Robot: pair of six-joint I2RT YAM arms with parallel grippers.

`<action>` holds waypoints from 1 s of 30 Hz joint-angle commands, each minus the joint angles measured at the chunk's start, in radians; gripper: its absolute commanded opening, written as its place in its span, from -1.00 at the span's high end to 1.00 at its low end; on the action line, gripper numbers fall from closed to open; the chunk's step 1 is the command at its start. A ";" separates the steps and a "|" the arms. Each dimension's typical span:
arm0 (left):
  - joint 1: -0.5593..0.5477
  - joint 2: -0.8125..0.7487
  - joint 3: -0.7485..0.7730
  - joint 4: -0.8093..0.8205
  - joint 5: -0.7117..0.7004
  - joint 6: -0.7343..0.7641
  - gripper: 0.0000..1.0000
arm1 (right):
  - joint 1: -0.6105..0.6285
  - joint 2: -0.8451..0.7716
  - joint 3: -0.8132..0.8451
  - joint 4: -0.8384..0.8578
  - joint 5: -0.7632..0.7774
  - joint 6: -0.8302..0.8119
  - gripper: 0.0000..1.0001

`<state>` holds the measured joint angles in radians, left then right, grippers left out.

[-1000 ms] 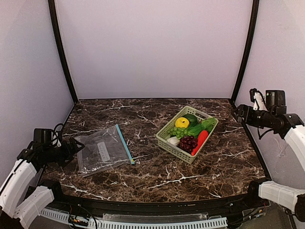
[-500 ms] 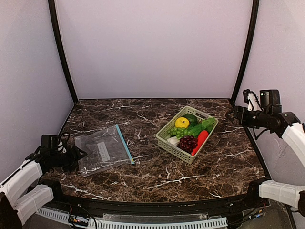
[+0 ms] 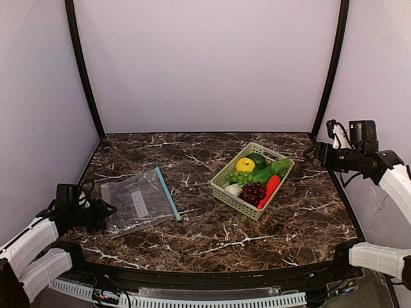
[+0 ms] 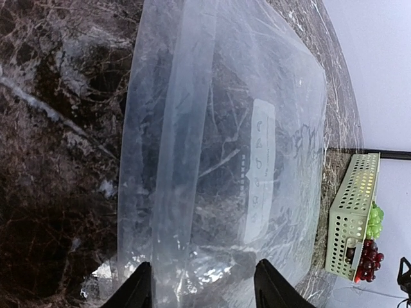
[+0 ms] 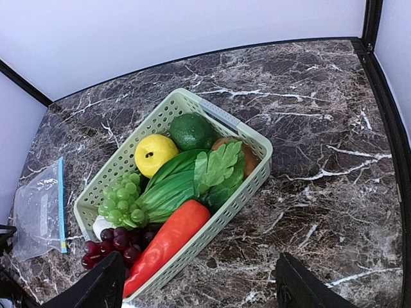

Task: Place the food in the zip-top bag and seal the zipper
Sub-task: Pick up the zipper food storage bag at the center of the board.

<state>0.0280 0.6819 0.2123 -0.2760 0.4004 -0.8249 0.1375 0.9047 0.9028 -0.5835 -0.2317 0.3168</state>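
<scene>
Both jaws gape: the left gripper [image 4: 204, 292], nearer, straddles the bag [image 4: 289, 128] at the edge opposite its zipper [image 3: 168, 194]; the right gripper [image 5: 202, 292] hovers at the table's [image 3: 212, 237] right edge.

the zip-top bag [image 4: 225, 160] is thin clear plastic film, crinkled, and shiny where light catches it, with a flat matt white label [image 4: 260, 167]. the table [image 3: 212, 237] looks like dark marble veined white, with a soft sheen. the basket [image 5: 122, 163] is pale green moulded plastic lattice. the red pepper [image 5: 168, 240] and yellow apple are smooth, glossy plastic.
</scene>
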 commanded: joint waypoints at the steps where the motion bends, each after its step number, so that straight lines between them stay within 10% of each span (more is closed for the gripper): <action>1: -0.002 -0.012 -0.016 0.031 0.007 0.001 -0.02 | 0.010 -0.001 -0.006 0.029 -0.006 0.011 -0.56; 30: -0.001 -0.036 0.111 0.151 0.315 0.082 0.99 | 0.030 -0.002 0.042 0.009 -0.097 0.055 -0.54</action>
<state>0.0280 0.6338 0.2592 -0.1852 0.5964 -0.7437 0.1574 0.9051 0.9035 -0.5785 -0.2619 0.3412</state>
